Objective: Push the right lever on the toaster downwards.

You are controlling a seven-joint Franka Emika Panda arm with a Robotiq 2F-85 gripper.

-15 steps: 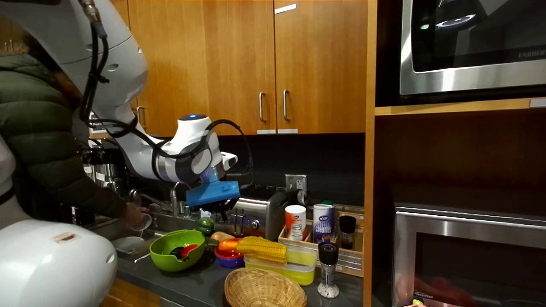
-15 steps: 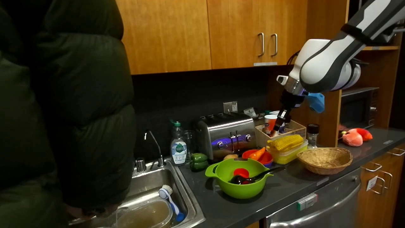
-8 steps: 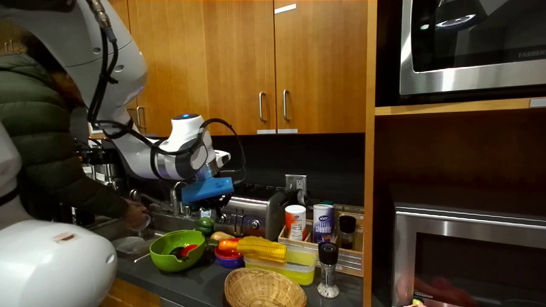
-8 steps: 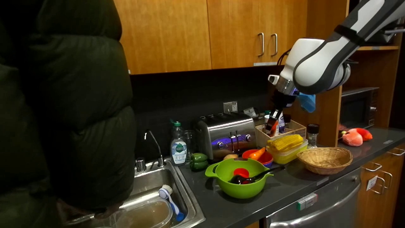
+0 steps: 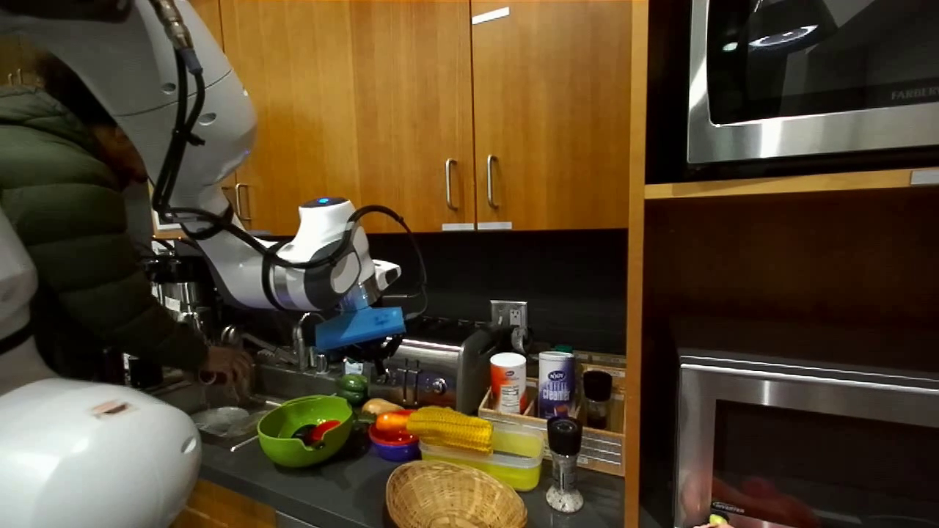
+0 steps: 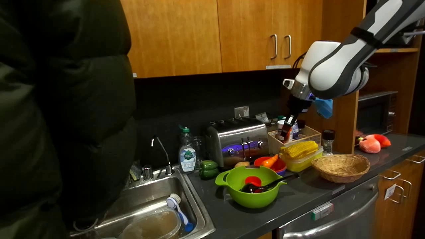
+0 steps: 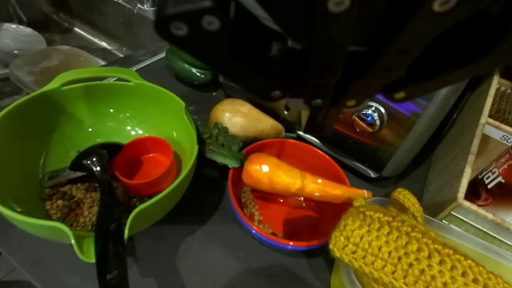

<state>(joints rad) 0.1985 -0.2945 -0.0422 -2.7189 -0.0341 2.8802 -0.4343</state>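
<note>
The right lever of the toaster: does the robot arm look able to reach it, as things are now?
Probably yes: the shut gripper hangs in front of the toaster, and in both exterior views nothing covers the right lever; the carrot and red bowl sit lower.

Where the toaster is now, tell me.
In an exterior view, the toaster stands just right of centre, behind the green bowl, with a soap bottle to its left and a wooden box to its right.

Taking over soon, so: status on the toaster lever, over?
Gripper shut. Toaster: right lever looks up, untouched. Red bowl in front, probably not blocking.
</note>
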